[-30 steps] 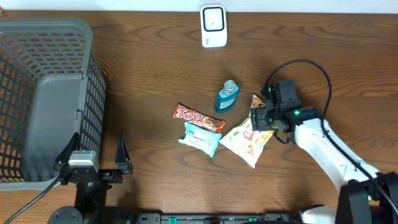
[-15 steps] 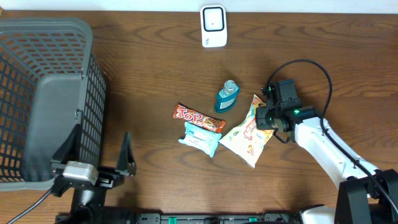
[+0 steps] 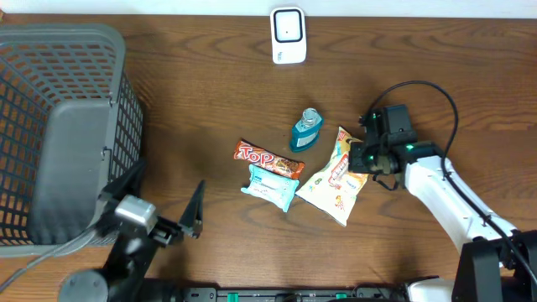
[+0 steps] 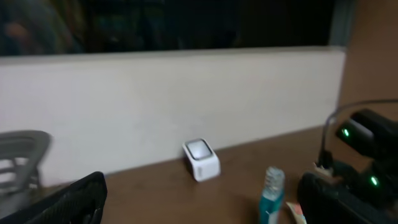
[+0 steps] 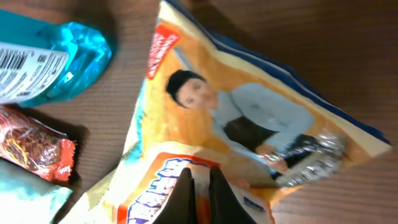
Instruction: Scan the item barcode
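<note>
The orange and white snack bag lies right of the table's centre, and it fills the right wrist view. My right gripper is at the bag's upper right part. Its dark fingers are shut on a fold of the bag's printed face. The white scanner stands at the far edge, also seen small in the left wrist view. My left gripper hovers open near the front left, far from the bag, with nothing between its fingers.
A blue bottle lies just left of the bag's top. A red Top bar and a teal packet lie left of the bag. A grey mesh basket takes up the left side.
My right gripper closed on the snack bag, whose top end shifted slightly. The left arm swung to the right along the front edge, still open.
</note>
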Controlling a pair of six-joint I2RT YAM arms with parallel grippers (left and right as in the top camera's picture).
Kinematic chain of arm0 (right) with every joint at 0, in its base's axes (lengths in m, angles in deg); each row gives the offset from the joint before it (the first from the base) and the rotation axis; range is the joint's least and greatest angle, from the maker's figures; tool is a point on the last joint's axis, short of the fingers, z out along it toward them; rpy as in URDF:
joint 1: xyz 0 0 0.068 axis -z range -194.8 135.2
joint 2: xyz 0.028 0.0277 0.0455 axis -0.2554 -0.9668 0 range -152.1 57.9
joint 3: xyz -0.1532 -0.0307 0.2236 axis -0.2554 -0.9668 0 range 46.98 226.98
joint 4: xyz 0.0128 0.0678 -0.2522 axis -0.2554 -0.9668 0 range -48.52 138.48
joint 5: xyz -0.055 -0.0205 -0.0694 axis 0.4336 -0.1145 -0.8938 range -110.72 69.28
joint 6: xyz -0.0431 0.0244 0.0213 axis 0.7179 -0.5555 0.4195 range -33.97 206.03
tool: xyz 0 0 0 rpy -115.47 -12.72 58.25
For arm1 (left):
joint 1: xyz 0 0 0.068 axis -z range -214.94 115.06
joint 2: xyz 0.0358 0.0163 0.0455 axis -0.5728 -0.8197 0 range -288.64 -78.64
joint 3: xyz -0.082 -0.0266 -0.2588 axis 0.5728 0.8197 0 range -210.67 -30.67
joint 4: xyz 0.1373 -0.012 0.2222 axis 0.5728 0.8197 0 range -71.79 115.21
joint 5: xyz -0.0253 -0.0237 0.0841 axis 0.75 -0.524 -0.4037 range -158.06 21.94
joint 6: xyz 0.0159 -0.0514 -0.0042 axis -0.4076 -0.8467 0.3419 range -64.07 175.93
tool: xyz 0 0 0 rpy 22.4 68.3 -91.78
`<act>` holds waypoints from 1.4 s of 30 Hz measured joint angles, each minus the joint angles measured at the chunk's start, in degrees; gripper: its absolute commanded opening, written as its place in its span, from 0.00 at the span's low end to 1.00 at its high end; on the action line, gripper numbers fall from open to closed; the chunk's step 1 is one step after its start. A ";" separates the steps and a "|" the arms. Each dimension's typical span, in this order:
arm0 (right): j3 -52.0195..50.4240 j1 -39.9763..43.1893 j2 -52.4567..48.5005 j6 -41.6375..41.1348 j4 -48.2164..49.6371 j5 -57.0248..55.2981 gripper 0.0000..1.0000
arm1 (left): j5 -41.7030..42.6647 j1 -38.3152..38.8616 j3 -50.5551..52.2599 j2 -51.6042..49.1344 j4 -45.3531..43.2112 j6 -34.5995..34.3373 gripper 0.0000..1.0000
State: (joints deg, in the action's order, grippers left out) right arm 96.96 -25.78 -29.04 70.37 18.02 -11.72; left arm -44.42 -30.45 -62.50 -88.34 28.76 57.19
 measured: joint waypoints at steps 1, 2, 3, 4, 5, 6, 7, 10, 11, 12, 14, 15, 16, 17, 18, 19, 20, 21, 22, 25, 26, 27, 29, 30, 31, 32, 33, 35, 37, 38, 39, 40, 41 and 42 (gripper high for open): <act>0.35 0.68 0.24 -0.72 -0.79 0.24 0.01 | 0.79 0.00 0.00 -1.20 0.00 0.00 0.98; 0.83 1.38 0.61 -1.62 -1.68 0.48 0.01 | 1.60 0.00 0.00 -2.29 0.00 0.00 0.98; 1.49 2.29 1.14 -2.58 -2.58 0.90 0.01 | 2.21 0.00 0.00 -3.63 -0.07 0.00 0.98; 2.14 3.02 1.60 -3.43 -3.30 1.40 0.01 | 2.84 0.00 0.00 -5.01 -0.09 0.00 0.98; 2.91 3.74 2.19 -4.39 -4.02 1.90 0.01 | 3.34 0.00 0.00 -6.25 -0.13 0.00 0.98; 3.61 4.59 2.89 -5.46 -4.52 2.62 0.01 | 3.72 0.00 0.00 -7.50 -0.24 0.00 0.98; 4.09 5.38 3.76 -6.58 -4.94 3.32 0.02 | 4.11 0.00 0.00 -8.55 -0.44 0.00 0.98; 4.72 7.28 6.38 -9.49 -7.19 5.62 0.01 | 6.47 0.00 0.00 -10.64 -1.68 0.04 0.98; 4.72 7.82 7.10 -10.56 -8.26 6.21 0.01 | 7.52 0.00 0.00 -10.95 -2.29 0.26 0.98; 4.72 8.26 7.58 -11.54 -9.44 6.67 0.01 | 8.50 0.00 0.00 -11.04 -2.89 0.57 0.98; 4.72 9.18 8.09 -14.36 -12.20 7.69 0.01 | 10.25 0.00 0.00 -10.97 -3.58 1.95 0.98; 4.72 9.57 8.13 -15.37 -13.38 8.17 0.01 | 10.75 0.00 0.00 -10.97 -3.54 2.47 0.98; 4.72 10.16 8.13 -16.70 -14.84 9.05 0.01 | 11.08 0.00 0.00 -10.99 -3.48 3.15 0.98; 4.72 10.54 8.13 -17.51 -15.96 9.81 0.02 | 11.43 0.00 0.00 -10.99 -3.48 3.50 0.98; 4.72 10.95 8.13 -18.47 -17.22 10.86 0.02 | 11.67 0.00 0.00 -10.99 -3.34 3.76 0.98; 4.72 11.50 8.13 -19.80 -18.71 12.39 0.02 | 12.04 0.00 0.00 -10.99 -3.08 4.15 0.98; 4.72 11.76 8.13 -21.09 -19.96 13.66 0.02 | 12.20 0.00 0.00 -10.99 -2.71 4.57 0.98; 4.72 11.98 8.13 -22.69 -21.35 15.21 0.02 | 12.31 0.00 0.00 -10.99 -2.16 4.87 0.98; 4.72 12.04 8.13 -24.33 -22.97 16.70 0.02 | 12.44 0.00 0.00 -10.99 -1.55 5.33 0.98; 4.72 12.02 8.13 -29.22 -28.46 21.99 0.02 | 12.50 0.00 0.24 -10.99 -0.15 7.61 0.98; 4.72 12.02 8.13 -30.40 -30.03 23.15 0.01 | 12.50 0.00 0.52 -10.99 -0.13 8.22 0.98; 4.72 12.02 8.13 -31.95 -31.67 24.59 0.02 | 12.50 0.00 0.96 -10.97 -0.20 9.05 0.98; 4.72 12.02 8.13 -35.10 -34.58 26.77 0.01 | 12.50 0.00 2.21 -10.99 -0.74 10.51 0.98; 4.72 12.02 8.15 -35.76 -35.04 27.21 0.01 | 12.52 0.00 3.02 -10.99 -1.03 11.15 0.98; 4.72 12.02 8.13 -36.85 -35.67 27.80 0.02 | 12.50 0.00 4.24 -10.99 -2.47 11.63 0.98; 4.72 12.02 8.13 -37.90 -36.09 28.33 0.01 | 12.52 0.00 5.18 -10.99 -3.39 12.04 0.98; 4.72 12.02 8.15 -38.47 -36.20 28.68 0.01 | 12.52 0.00 6.36 -10.99 -4.59 12.35 0.98; 4.72 12.02 8.15 -39.52 -36.17 29.11 0.01 | 12.52 0.00 8.90 -10.99 -7.61 12.81 0.98; 4.72 12.02 8.15 -40.24 -36.17 29.44 0.01 | 12.55 0.00 11.23 -10.99 -10.29 13.11 0.98; 4.72 12.02 8.15 -40.50 -36.17 29.62 0.01 | 12.59 0.00 12.46 -10.99 -11.67 13.25 0.98; 4.72 12.02 8.15 -40.74 -36.17 29.73 0.02 | 12.66 0.00 13.62 -10.99 -12.92 13.42 0.98; 4.72 12.02 8.15 -40.81 -36.20 29.81 0.02 | 12.68 0.00 14.73 -10.99 -13.97 13.62 0.98; 4.72 12.02 8.15 -40.94 -36.24 29.90 0.01 | 12.68 0.00 15.82 -10.99 -14.91 13.66 0.98; 4.72 12.02 8.15 -40.98 -36.37 29.94 0.01 | 12.68 0.00 16.74 -10.99 -15.65 13.62 0.98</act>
State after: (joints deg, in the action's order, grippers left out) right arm 101.68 -13.76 -20.89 29.39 -18.35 18.22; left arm -31.74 -30.45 -45.76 -99.33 13.11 70.81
